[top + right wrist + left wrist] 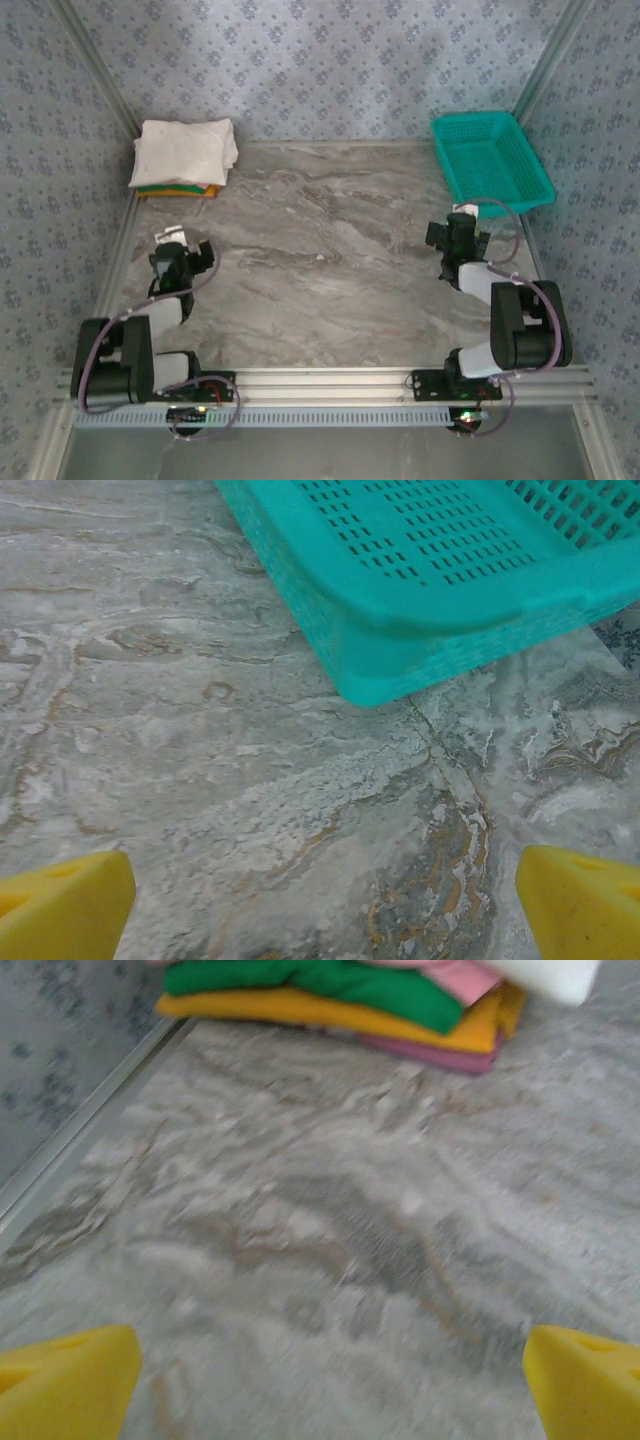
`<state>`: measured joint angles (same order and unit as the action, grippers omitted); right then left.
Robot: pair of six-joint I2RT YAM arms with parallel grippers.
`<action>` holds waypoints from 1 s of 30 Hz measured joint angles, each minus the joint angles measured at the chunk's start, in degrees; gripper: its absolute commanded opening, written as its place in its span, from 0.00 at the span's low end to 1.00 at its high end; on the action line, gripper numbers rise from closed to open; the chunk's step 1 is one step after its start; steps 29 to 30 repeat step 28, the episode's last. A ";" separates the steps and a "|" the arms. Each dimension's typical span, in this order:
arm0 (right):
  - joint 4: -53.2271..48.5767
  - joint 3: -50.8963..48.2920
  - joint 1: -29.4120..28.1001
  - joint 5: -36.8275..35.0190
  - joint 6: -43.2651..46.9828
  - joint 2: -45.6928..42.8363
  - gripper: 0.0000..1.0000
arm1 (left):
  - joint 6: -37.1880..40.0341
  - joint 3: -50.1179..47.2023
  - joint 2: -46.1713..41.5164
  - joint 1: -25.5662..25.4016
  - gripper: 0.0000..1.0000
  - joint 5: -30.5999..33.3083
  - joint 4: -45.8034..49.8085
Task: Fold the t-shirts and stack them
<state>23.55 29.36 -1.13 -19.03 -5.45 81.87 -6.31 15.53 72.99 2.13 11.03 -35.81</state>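
From above, the fingers on both arms are too small and dark to read, so the wrist cams are more use. The left gripper (pixel 325 1385) has its yellow fingertips (pixel 65 1385) poking in at the two bottom corners, cut off by the frame. They're spread wide with nothing but bare marble table (pixel 330 1260) between them, and that view is pretty blurry too. Same deal with the right gripper (pixel 320 905): spread wide, holding nothing, over the tabletop. Further out, the teal basket (pixel 400 650) sits just past it in the far right corner, its far side cropped off. The stack of t-shirts (pixel 185 158) is in the far left corner, well apart from the left gripper. A folded white t-shirt (pixel 185 148) lies on top, covering the green shirt (pixel 330 980), orange shirt (pixel 300 1008) and pink shirt (pixel 460 978), so from above they're just thin edges. The left wrist cam crops the pile's top.
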 measured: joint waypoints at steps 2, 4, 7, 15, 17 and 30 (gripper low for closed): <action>3.89 -2.08 1.38 2.99 1.22 0.00 1.00 | 0.57 0.92 4.72 -0.02 0.98 -1.46 -4.94; 10.27 -4.90 2.27 6.58 2.43 0.33 1.00 | 1.14 1.29 8.90 0.00 0.98 -2.82 -9.49; 21.31 -10.58 2.49 11.08 4.09 2.97 1.00 | 2.01 0.79 13.73 -0.02 0.98 -5.07 -16.11; 23.39 -8.22 3.93 18.25 5.53 5.53 1.00 | 4.35 5.66 14.60 -0.04 0.98 -10.91 -14.10; 23.61 -8.04 3.85 18.23 5.55 5.53 1.00 | 4.35 7.17 14.64 0.00 0.98 -11.04 -13.46; 23.37 -7.98 3.13 18.21 5.97 5.53 1.00 | 4.35 7.58 14.69 0.00 0.98 -11.04 -10.82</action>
